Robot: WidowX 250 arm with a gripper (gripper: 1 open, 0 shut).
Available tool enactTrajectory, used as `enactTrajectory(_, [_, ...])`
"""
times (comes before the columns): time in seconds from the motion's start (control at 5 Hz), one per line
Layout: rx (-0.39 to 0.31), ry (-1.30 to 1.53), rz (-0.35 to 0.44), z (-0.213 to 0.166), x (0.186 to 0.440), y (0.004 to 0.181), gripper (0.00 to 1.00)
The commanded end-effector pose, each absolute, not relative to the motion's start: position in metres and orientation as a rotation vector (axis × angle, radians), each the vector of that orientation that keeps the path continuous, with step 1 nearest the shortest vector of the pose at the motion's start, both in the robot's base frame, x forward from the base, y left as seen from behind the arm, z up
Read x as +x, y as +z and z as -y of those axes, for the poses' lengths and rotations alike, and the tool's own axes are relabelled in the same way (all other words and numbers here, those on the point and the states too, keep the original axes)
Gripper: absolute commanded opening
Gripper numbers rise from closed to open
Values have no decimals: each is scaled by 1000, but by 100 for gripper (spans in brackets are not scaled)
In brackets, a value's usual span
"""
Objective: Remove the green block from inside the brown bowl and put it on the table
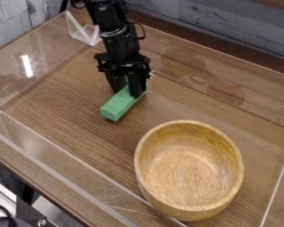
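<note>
Green block [120,105] is outside brown bowl [188,169], far end clenched in jaws; table [64,123] contact can't tell. Pls lower gently if req'd, open slowly, then lift straight.

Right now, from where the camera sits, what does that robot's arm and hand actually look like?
The arm is black and slim, with cable-like loops along its sides. It ends in a dark gripper; its finger shapes blur together, and I can't make out any markings.
</note>
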State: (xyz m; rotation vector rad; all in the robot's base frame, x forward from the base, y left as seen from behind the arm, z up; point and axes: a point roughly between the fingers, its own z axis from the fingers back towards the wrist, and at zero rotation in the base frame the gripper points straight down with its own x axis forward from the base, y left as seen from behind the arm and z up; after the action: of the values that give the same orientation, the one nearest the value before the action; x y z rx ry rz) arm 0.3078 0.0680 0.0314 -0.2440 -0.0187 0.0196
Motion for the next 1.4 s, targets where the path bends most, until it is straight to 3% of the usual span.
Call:
enactTrajectory(0.0, [-228, 8, 59, -70, 319, 47, 0])
enactTrajectory(1.2, [-243, 22, -7, -66, 322, 48, 0])
